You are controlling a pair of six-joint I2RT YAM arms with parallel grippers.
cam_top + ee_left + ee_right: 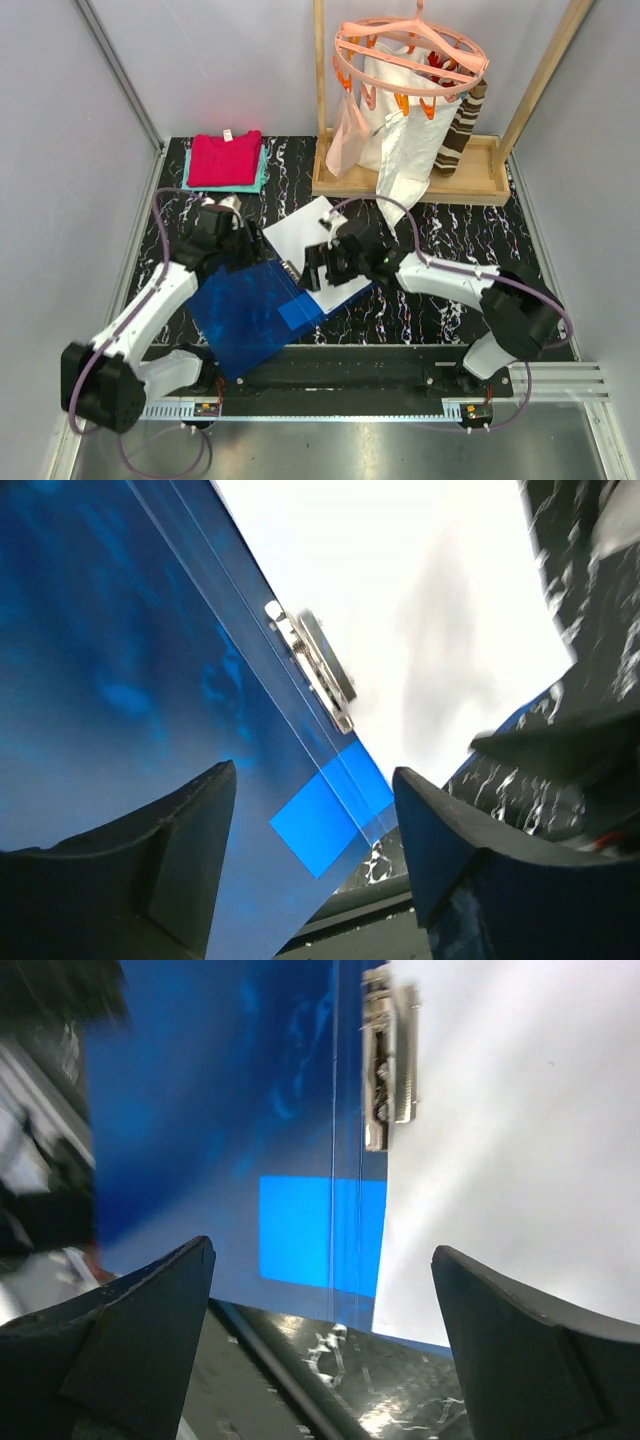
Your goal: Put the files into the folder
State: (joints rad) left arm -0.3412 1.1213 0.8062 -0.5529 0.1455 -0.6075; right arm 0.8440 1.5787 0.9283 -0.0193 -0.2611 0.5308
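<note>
The blue folder lies open on the table, its cover spread toward the near left, with a lighter blue label patch at its near edge. The white files lie on its far-right half, beside the metal clip at the spine. My left gripper hovers over the cover's far edge, open and empty; its view shows the cover and files. My right gripper is over the spine, open and empty, with the clip, files and cover below it.
Folded red and teal cloths lie at the far left. A wooden rack base with an orange peg hanger and hanging white garments stands at the far right. Grey walls close both sides. A black rail runs along the near edge.
</note>
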